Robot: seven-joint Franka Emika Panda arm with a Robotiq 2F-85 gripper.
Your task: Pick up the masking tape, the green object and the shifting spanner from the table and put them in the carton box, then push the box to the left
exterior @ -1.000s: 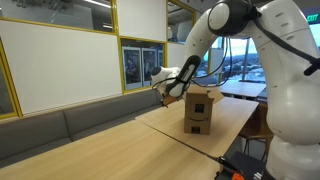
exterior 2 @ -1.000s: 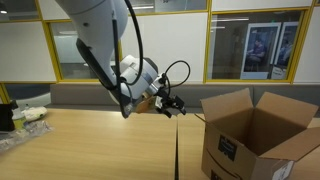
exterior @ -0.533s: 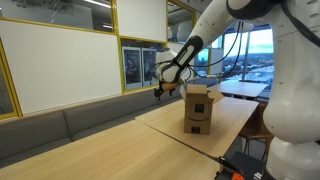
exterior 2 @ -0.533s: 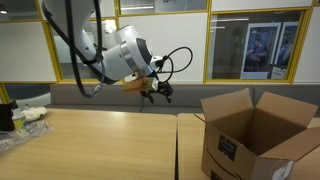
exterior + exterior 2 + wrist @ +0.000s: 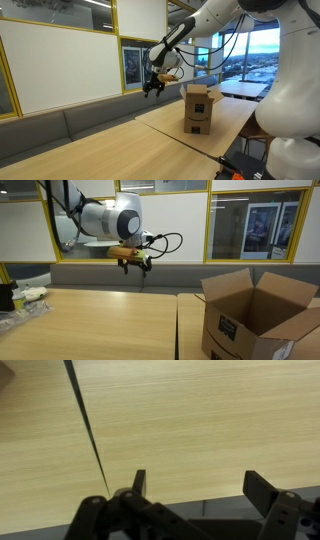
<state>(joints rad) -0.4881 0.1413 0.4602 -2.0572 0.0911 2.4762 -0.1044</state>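
Wood grain of the table is seen across nearly the whole wrist view, crossed by a thin dark seam that runs from 11 o'clock down toward 7 o'clock. At the lower edge two dark fingers of the gripper are shown spread wide. Only bare tabletop is seen between them, so nothing is held or touched.

The carton box is shown clearly only in the exterior views. In an exterior view it is seen from its narrow side, standing on the table near the far end, with a dark mark on its front. In an exterior view the box is caught close up at 4 o'clock of the picture, its top flaps folded outward. A black label is printed on its side, and its floor is hidden below the rim, so what lies inside cannot be told.

In both exterior views the gripper is held high above the table, well apart from the box and at about 10 o'clock from it. Its height is not conveyed by the wrist view. The arm is seen reaching in from 11 o'clock, with the gripper pointing downward. Crumpled clear plastic is seen only here, lying on the table at 9 o'clock
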